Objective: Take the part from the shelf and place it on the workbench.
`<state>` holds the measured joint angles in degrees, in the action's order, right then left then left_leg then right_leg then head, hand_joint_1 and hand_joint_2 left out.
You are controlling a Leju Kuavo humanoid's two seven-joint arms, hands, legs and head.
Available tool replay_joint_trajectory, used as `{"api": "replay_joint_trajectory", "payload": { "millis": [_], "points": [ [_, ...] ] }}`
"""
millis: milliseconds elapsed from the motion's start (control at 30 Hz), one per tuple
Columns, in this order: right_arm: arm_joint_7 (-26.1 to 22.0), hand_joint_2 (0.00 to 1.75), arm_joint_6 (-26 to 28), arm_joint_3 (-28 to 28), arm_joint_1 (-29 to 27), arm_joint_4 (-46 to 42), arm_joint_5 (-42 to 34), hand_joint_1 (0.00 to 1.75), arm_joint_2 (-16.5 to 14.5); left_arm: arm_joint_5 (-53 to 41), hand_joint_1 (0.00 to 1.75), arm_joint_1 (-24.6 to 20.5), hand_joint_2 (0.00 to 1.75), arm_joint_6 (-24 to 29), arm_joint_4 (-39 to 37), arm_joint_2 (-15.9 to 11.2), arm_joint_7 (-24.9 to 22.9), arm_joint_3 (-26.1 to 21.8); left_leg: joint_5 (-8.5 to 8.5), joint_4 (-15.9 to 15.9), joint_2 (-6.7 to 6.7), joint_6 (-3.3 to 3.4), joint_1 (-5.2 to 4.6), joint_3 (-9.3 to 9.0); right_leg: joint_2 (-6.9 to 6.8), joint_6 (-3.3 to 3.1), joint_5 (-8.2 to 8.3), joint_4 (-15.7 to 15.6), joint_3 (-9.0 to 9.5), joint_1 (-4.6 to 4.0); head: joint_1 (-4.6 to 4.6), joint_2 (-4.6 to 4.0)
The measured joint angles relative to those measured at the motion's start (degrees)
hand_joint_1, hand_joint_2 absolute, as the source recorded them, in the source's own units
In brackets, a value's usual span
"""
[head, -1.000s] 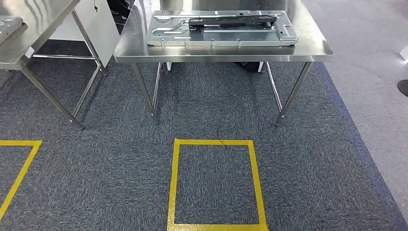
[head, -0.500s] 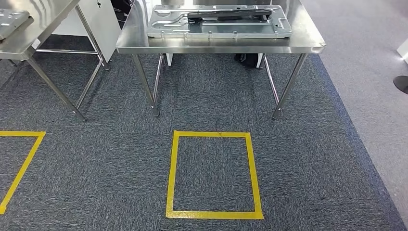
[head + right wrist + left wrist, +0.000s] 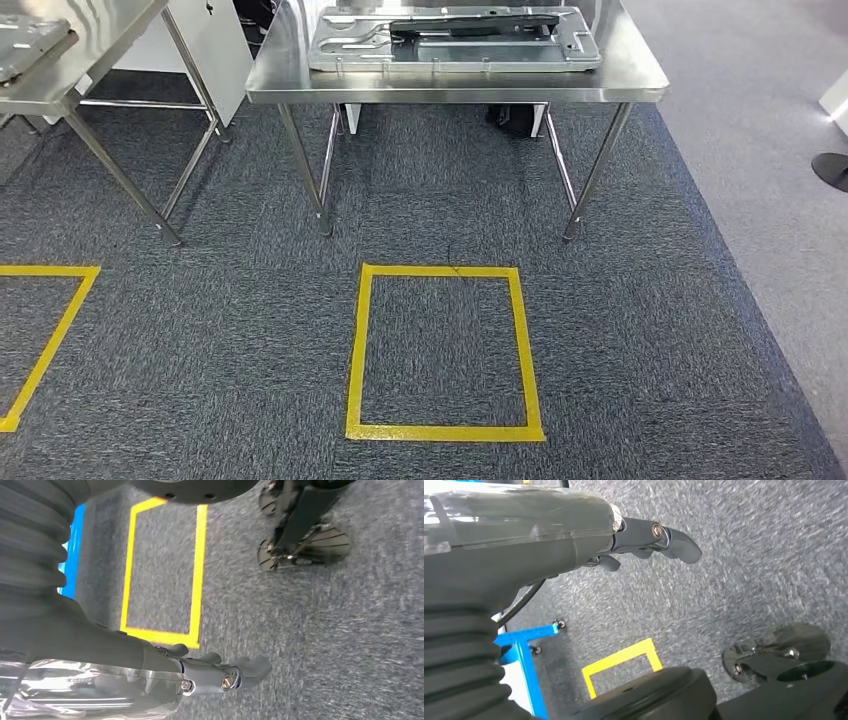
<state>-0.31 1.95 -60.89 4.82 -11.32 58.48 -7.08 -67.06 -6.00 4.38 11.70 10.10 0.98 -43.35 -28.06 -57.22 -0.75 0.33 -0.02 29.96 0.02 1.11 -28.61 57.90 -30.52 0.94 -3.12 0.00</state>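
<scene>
Workbench [image 3: 455, 85] seemingly farther off than before.

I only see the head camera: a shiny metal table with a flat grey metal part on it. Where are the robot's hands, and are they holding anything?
Observer: The left wrist view shows the left hand hanging over the speckled grey carpet, holding nothing.
Child: And the other one?
Observer: The right hand holds nothing either. It hangs over the carpet near a yellow tape square.
Child: Anything else down there?
Observer: A blue metal frame stands on the carpet near the left arm.
</scene>
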Motion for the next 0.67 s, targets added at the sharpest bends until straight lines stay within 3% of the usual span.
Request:
{"api": "replay_joint_trajectory", "payload": {
  "millis": [67, 100, 133, 200, 233, 267, 300, 333, 367, 433, 567, 667],
  "points": [
    [0.16, 1.75, -0.26, 1.83, -0.48, -0.06, -1.39, 0.00, 0.09, 2.01, 0.00, 0.32, 1.75, -0.32, 0.14, -0.26, -0.26, 1.22, -0.23, -0.31, 0.06, -0.65, 0.14, 0.21, -0.08, -0.80, 0.35, -0.19, -0.16, 0.04, 0.01, 0.00],
    [0.21, 1.75, -0.31, 2.73, -0.65, -0.14, -2.30, 0.00, 0.14, 3.11, 0.00, 0.55, 1.75, -0.41, 0.21, -0.38, -0.30, 1.81, -1.15, -1.41, 0.11, -0.96, 0.23, 0.69, -0.13, -1.24, 0.59, -0.36, -0.28, 0.13, 0.00, 0.00],
    [0.23, 1.75, -0.34, 3.66, -0.77, -0.27, -3.28, 0.00, 0.17, 4.32, 0.00, 0.81, 1.75, -0.49, 0.27, -0.53, -0.32, 2.35, -2.73, -3.61, 0.16, -1.26, 0.33, 1.62, -0.18, -1.62, 0.83, -0.52, -0.44, 0.22, 0.00, 0.00],
    [0.25, 1.75, -0.37, 5.52, -0.94, -0.72, -5.32, 0.00, 0.25, 6.84, 0.00, 1.35, 1.75, -0.65, 0.32, -0.81, -0.28, 3.60, -6.91, -10.93, 0.21, -1.67, 0.46, 4.65, -0.27, -2.02, 1.12, -0.54, -0.90, 0.12, -0.01, 0.00],
    [0.25, 1.75, -0.37, 6.53, -1.03, -1.05, -6.43, 0.00, 0.32, 8.19, 0.00, 1.55, 1.75, -0.79, 0.32, -0.96, -0.25, 4.25, -8.32, -14.31, 0.22, -1.77, 0.50, 5.88, -0.36, -2.08, 1.23, -0.53, -1.08, 0.03, -0.01, 0.00],
    [0.25, 1.75, -0.37, 7.63, -1.11, -1.47, -7.64, 0.00, 0.43, 9.62, 0.00, 1.76, 1.75, -0.93, 0.32, -1.07, -0.21, 4.96, -8.66, -16.01, 0.22, -1.79, 0.51, 6.23, -0.45, -2.07, 1.33, -0.52, -1.20, -0.03, -0.01, 0.00],
    [0.25, 1.75, -0.38, 8.73, -1.15, -1.95, -8.83, 0.00, 0.55, 11.00, 0.00, 1.98, 1.75, -1.04, 0.32, -1.16, -0.20, 5.65, -7.83, -15.38, 0.22, -1.72, 0.51, 5.43, -0.50, -2.03, 1.41, -0.49, -1.23, -0.07, -0.01, 0.00],
    [0.25, 1.75, -0.39, 9.88, -1.14, -2.52, -10.04, 0.00, 0.66, 12.36, 0.00, 2.31, 1.75, -1.16, 0.32, -1.27, -0.22, 6.35, -6.06, -12.44, 0.22, -1.58, 0.52, 3.54, -0.49, -1.96, 1.48, -0.45, -1.22, -0.09, -0.01, 0.00],
    [0.25, 1.75, -0.40, 10.95, -1.12, -3.08, -11.14, 0.00, 0.77, 13.61, 0.00, 2.76, 1.75, -1.22, 0.32, -1.39, -0.24, 7.05, -4.10, -8.16, 0.21, -1.38, 0.53, 1.17, -0.44, -1.85, 1.56, -0.40, -1.21, -0.10, -0.01, 0.00],
    [0.25, 1.75, -0.44, 13.17, -1.10, -4.14, -13.31, 0.00, 0.99, 16.11, 0.00, 3.55, 1.75, -1.39, 0.32, -1.64, -0.26, 8.51, -1.99, -1.20, 0.21, -0.86, 0.33, -2.19, -0.38, -1.35, 1.76, -0.20, -1.42, -0.31, 0.00, 0.01],
    [0.25, 1.75, -0.50, 17.71, -1.48, -5.48, -17.76, 0.00, 1.60, 21.33, 0.00, 4.07, 1.75, -1.63, 0.34, -1.93, -0.17, 11.48, -1.56, 1.04, 0.29, 0.50, 0.19, -2.40, -0.60, 0.00, 2.18, -0.04, -1.95, -0.39, 0.01, 0.00],
    [0.25, 1.75, -0.52, 20.58, -2.23, -5.84, -20.57, 0.00, 2.05, 24.51, 0.00, 4.21, 1.75, -1.82, 0.65, -2.13, -0.18, 13.49, -0.80, 1.59, 0.09, 1.44, 0.45, -2.30, -0.34, 0.58, -0.74, 3.65, -3.54, -0.20, 0.02, 0.00]
  ]
}}
